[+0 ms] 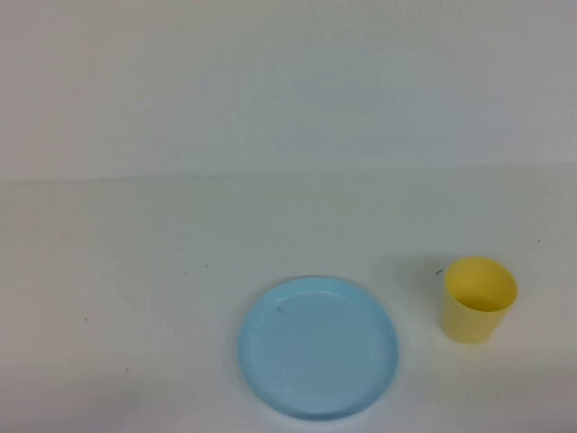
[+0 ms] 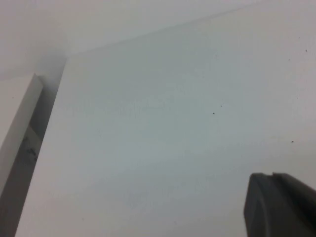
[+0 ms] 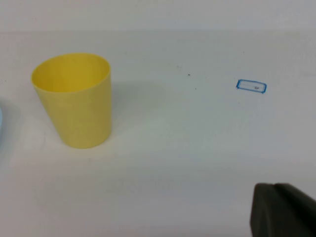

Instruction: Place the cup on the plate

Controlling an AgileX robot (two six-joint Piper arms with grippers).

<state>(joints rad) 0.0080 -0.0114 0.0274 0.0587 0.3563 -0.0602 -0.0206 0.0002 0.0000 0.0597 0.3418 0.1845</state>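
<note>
— What is seen of the left gripper [image 2: 281, 205]?

— Only a dark corner of it is caught in the left wrist view, over bare white table [image 2: 163, 123]. It is pressed together, and nothing is seen to be held or touched by it. A pale upright panel [image 2: 19, 133] is seen past the table's edge. In the high view this gripper is not shown.

— And what is laid out on the table, from left to right?

— The left part of the table is bare apart from a few small dark specks. The plate [image 1: 317, 348], round and light blue, is found near the front edge, slightly right of centre. The cup [image 1: 478, 299] is stood upright on the table to the right of the plate, near it but not touching, mouth up. Nothing is placed between the two.

— And the right gripper [image 3: 284, 210]?

— Again only a dark corner is shown, in the right wrist view, well apart from the cup [image 3: 74, 100]. It is shut; nothing is seen to be gripped. A sliver of the plate's rim [image 3: 1, 121] is caught just beside the cup, and a small blue rectangular mark [image 3: 251, 86] is drawn on the table beyond.
</note>
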